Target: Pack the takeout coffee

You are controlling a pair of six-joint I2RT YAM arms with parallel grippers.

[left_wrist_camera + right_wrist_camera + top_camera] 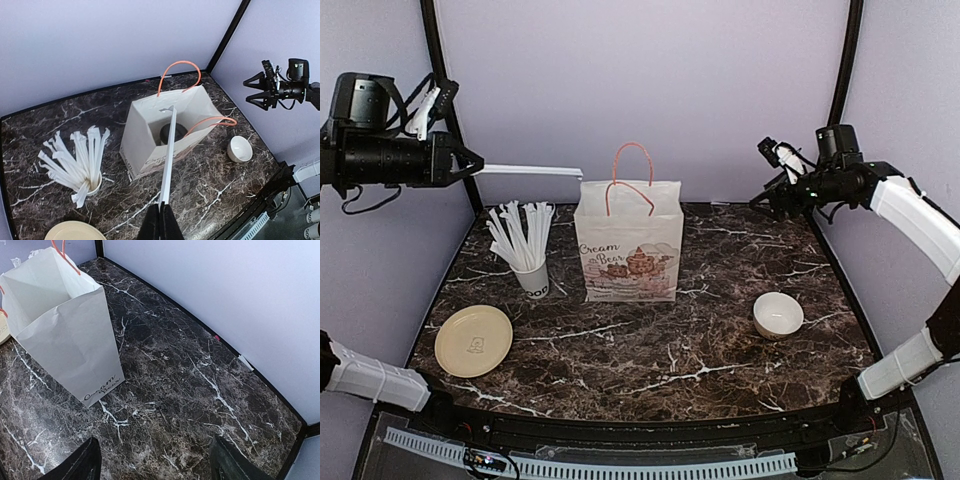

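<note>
The takeout coffee shows only as its round black lid deep inside the white paper bag; the bag walls hide the cup. High at the back left, my left gripper is shut on a white wrapped straw. The straw's far end reaches over the open bag mouth. My right gripper hangs open and empty above the back right of the table, well right of the bag.
A white cup full of wrapped straws stands left of the bag. A tan plate lies front left and a low white bowl front right. Orange bag handles stick up.
</note>
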